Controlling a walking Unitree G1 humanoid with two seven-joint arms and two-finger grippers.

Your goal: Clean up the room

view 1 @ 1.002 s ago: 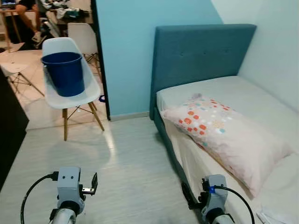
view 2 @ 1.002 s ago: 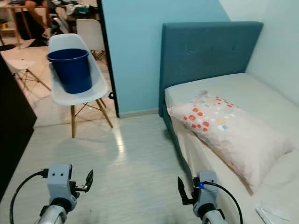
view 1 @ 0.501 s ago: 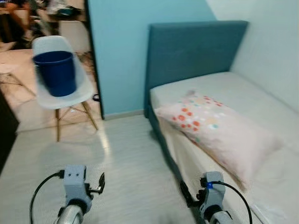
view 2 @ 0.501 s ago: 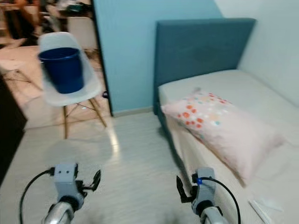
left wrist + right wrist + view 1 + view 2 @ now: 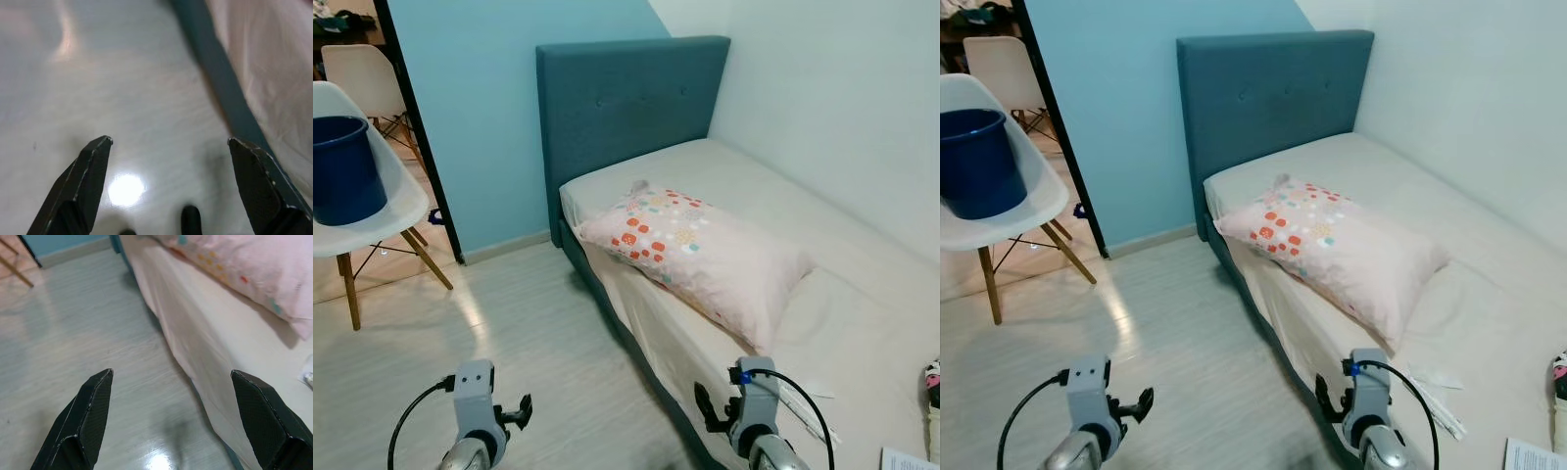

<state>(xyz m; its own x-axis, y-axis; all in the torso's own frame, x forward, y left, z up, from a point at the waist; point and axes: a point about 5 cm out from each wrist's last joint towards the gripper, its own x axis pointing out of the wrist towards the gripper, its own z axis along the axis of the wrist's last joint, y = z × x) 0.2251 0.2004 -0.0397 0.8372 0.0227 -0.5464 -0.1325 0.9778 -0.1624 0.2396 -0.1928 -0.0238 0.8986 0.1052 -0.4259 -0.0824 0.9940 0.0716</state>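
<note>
A pink pillow (image 5: pixel 700 250) with coloured dots lies slanted across the bed (image 5: pixel 842 304), near its floor-side edge. Small white strips (image 5: pixel 808 401) and a sheet of paper (image 5: pixel 906 458) lie on the mattress close to me, and a dark item (image 5: pixel 932 377) shows at the right edge. A blue bucket (image 5: pixel 342 166) stands on a white chair (image 5: pixel 401 206) at the far left. My left gripper (image 5: pixel 168 142) hangs open over the pale floor. My right gripper (image 5: pixel 171 373) is open too, low beside the bed's side, holding nothing.
A teal headboard (image 5: pixel 626 108) stands against the blue wall. The bed frame's dark edge (image 5: pixel 220 83) runs along the floor to my right. Pale plank floor (image 5: pixel 509 333) lies open ahead. A doorway at the left leads to another white chair (image 5: pixel 362 73).
The camera has turned to the right, so bucket and chair slid to the left edge and more of the bed came into view. Both grippers stay low and open.
</note>
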